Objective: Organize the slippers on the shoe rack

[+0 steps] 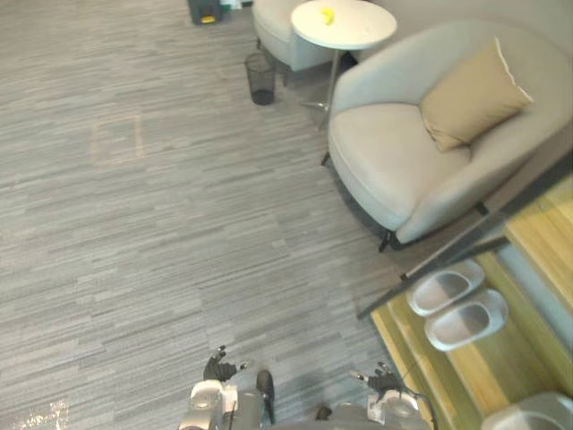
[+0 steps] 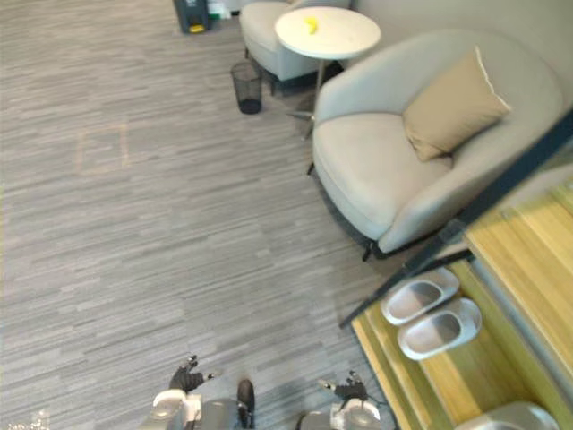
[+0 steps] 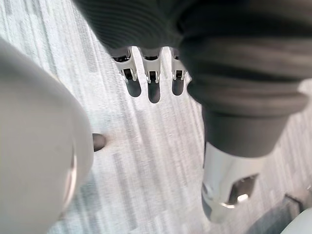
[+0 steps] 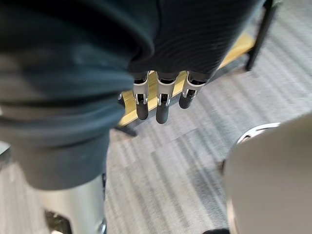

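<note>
Two pale grey slippers [image 1: 445, 288] [image 1: 466, 323] lie side by side on a lower wooden shelf of the shoe rack [image 1: 540, 235], which has a dark metal frame and stands at the right. A third pale rounded shape [image 1: 528, 414], perhaps another slipper, peeks in at the bottom right corner. My left hand [image 1: 218, 366] hangs low over the grey floor, fingers [image 3: 153, 74] straight and holding nothing. My right hand [image 1: 383, 381] hangs just left of the rack's front corner, its fingers [image 4: 162, 105] also straight and empty. Both hands are well apart from the slippers.
A light grey armchair [image 1: 403, 170] with a tan cushion [image 1: 470, 94] stands behind the rack. Beyond it are a round white side table [image 1: 344, 23], a second chair [image 1: 282, 36] and a dark mesh bin [image 1: 260, 79]. Open striped floor [image 1: 161, 224] stretches to the left.
</note>
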Controlling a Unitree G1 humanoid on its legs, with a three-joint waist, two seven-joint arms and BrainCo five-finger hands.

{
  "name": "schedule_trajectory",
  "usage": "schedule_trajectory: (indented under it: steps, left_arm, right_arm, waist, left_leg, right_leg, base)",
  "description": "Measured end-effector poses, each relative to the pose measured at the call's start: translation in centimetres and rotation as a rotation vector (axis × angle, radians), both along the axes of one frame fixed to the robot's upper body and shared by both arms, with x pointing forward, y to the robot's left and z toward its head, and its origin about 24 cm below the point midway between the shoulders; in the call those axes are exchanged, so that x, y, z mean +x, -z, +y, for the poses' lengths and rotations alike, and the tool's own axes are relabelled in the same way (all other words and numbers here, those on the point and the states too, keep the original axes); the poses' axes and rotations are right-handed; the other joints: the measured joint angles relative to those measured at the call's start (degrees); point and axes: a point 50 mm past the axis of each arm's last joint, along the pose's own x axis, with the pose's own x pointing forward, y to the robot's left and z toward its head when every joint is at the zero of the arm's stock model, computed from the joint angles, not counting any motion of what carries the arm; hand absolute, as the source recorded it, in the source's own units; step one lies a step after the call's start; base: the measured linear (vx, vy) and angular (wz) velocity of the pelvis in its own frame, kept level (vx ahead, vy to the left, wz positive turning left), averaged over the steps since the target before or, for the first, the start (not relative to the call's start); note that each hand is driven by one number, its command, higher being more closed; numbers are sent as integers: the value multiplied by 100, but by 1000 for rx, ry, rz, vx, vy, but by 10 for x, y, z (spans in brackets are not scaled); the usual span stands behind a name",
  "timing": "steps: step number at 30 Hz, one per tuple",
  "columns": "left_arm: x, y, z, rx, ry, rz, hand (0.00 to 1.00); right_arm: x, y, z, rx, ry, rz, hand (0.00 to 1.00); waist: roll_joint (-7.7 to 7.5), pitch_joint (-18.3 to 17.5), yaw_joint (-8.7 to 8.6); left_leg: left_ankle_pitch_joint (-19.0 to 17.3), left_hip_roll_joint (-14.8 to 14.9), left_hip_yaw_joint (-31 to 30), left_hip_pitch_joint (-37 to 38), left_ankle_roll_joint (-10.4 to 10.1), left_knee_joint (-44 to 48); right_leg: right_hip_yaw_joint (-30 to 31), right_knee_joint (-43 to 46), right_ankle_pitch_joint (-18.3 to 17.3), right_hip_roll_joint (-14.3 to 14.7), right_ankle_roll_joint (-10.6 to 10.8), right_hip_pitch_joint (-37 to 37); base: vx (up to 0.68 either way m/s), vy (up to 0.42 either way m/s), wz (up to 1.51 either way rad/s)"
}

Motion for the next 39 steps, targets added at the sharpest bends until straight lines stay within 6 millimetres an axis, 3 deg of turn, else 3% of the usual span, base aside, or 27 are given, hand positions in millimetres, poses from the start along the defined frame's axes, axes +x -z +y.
schedule_trajectory:
  steps: [3,5,7,9,10,11,13,14,17,18,20,22,24,25,26,27,28,29,30,32,35,36,37,38,39]
  left_arm:
    - [1,0,1,9,11,1,0]
    - [-1,1,3,14,9,11,0]
    - [-8,4,7,20,-1,39,0]
    - [-11,5,7,18,-6,49,0]
    - [-11,6,4,10,-6,51,0]
    - [-10,6,4,10,-6,51,0]
    - [-10,6,6,16,-2,55,0]
    - [-11,6,7,19,0,62,0]
    - [-7,5,7,22,4,56,0]
    - [-6,5,7,22,5,57,0]
    - [-6,5,8,25,6,64,0]
    - [-8,6,9,24,-3,70,0]
    - [-8,6,12,26,-16,70,0]
    - [-11,6,15,23,-48,72,0]
    - [-12,7,15,20,-56,75,0]
    - [-5,2,14,5,-92,33,0]
    - [-4,2,14,3,-96,27,0]
    - [0,-1,12,-9,-114,1,0]
    - [1,-3,12,-11,-124,-12,0]
    - [3,-4,11,-16,-124,-27,0]
    - [9,-8,8,-30,-133,-59,0]
    - [12,-10,8,-31,-134,-69,0]
    - [14,-10,7,-33,-135,-74,0]
    - [13,-10,7,-33,-136,-71,0]
    - [13,-10,8,-31,-141,-74,0]
  right_arm:
    - [4,-1,0,12,18,-14,0]
    - [4,-1,1,14,17,-13,0]
    - [2,0,0,12,16,-4,0]
    - [-1,0,-2,6,14,3,0]
    - [-3,1,-3,2,15,9,0]
    - [-3,1,-5,-2,15,11,0]
    - [-8,1,-9,-11,20,12,0]
    - [-6,0,-9,-15,7,8,0]
    - [-4,-1,-9,-14,4,-7,0]
    - [-1,-3,-10,-19,4,-24,0]
    - [1,-4,-11,-20,6,-30,0]
    - [0,-3,-12,-21,10,-24,0]
    - [-2,-2,-11,-18,10,-15,0]
    - [-5,0,-7,-9,8,-3,0]
    - [-4,-1,-6,-7,8,-4,0]
    - [0,-3,-4,-9,-1,-17,0]
    - [1,-3,-4,-9,-4,-18,0]
    - [3,-4,-4,-17,-19,-25,0]
    - [3,-4,-4,-24,-33,-22,0]
    - [7,-7,-3,-21,-28,-45,0]
    - [14,-10,-1,-25,-27,-69,0]
    - [14,-10,-1,-25,-23,-70,0]
    - [13,-9,-1,-23,-22,-61,0]
    - [12,-8,-1,-22,-22,-54,0]
    - [7,-6,1,-16,-20,-36,0]
  waist:
    - [14,0,9]
    - [29,6,35]
    - [71,-19,22]
    - [108,-17,-4]
    - [208,36,-24]
    - [199,55,-32]
    - [206,73,-107]
    - [172,74,-148]
    - [204,108,-152]
    - [247,139,-223]
    - [248,143,-292]
    - [211,135,-315]
    - [136,112,-313]
    - [-35,66,-300]
    - [-12,109,-293]
    - [147,200,-161]
    - [166,214,-146]
    - [273,260,-89]
    - [323,265,-12]
    - [304,276,13]
    - [271,283,43]
    - [268,295,70]
    - [258,300,130]
    - [270,279,169]
    - [209,229,259]
  left_leg:
    - [30,3,350,-77,15,-174]
    - [195,-37,321,26,18,-502]
    - [580,-85,286,372,12,-1196]
    - [580,-79,259,510,89,-1390]
    - [276,-31,263,564,252,-1367]
    - [169,-18,180,601,301,-1313]
    - [147,-112,-48,762,320,-1353]
    - [148,-139,-186,840,317,-1457]
    - [172,-149,-485,920,279,-1708]
    - [216,-140,-708,946,211,-1810]
    - [246,-155,-879,1020,164,-1956]
    - [247,-173,-1104,1043,159,-1901]
    - [153,-194,-1242,999,99,-1661]
    - [-185,-239,-1193,832,-51,-1074]
    - [-388,-173,-1137,724,-100,-716]
    - [-823,155,-690,57,-339,1037]
    - [-869,244,-582,-93,-354,1417]
    - [-975,609,-252,-509,-342,2483]
    - [-1120,1022,-5,-704,-309,3069]
    - [-1249,1242,171,-865,-329,3096]
    - [-1226,1311,461,-1211,-320,2350]
    - [-1081,1234,502,-1320,-304,1989]
    - [-684,1091,560,-1371,-289,1295]
    - [-424,1022,581,-1364,-178,971]
    - [-142,900,555,-1334,195,1012]
  right_leg:
    - [-278,-303,17,14,26,92]
    - [-266,-368,95,42,27,78]
    - [-232,-373,317,110,54,92]
    - [-245,-196,323,131,62,75]
    - [-267,261,286,144,113,-15]
    - [-246,819,259,39,157,-205]
    - [-54,2202,139,-126,43,-895]
    - [110,2247,-86,-37,25,-1136]
    - [286,1667,-154,224,66,-1537]
    - [498,1173,-57,405,146,-1672]
    - [731,651,237,502,163,-1689]
    - [801,397,437,465,16,-1703]
    - [733,234,467,405,-47,-1520]
    - [670,-20,568,269,-182,-1248]
    - [598,-6,564,299,-338,-1182]
    - [431,69,343,402,-437,-978]
    - [398,69,311,414,-474,-921]
    - [329,60,227,544,-545,-699]
    - [261,35,114,658,-628,-415]
    - [143,-98,-48,659,-594,-70]
    - [37,-528,-150,578,-477,342]
    - [-18,-667,-165,526,-449,494]
    - [-83,-845,-184,468,-412,697]
    - [-80,-912,-192,465,-388,775]
    - [-12,-947,-274,352,-202,885]
  base:
    - [-4,12,36]
    - [-37,-20,13]
    - [-80,-47,-2]
    - [-77,6,7]
    - [-76,53,20]
    - [-54,55,21]
    - [49,54,44]
    - [94,58,53]
    - [70,23,58]
    - [103,-24,66]
    - [167,-70,96]
    - [222,-116,107]
    - [223,-109,82]
    - [175,-84,63]
    - [381,-204,66]
    - [263,-152,26]
    - [330,-190,25]
    - [281,-126,12]
    - [422,-161,19]
    - [364,-90,28]
    - [400,21,26]
    - [428,132,24]
    - [529,176,21]
    - [478,187,7]
    - [529,224,11]
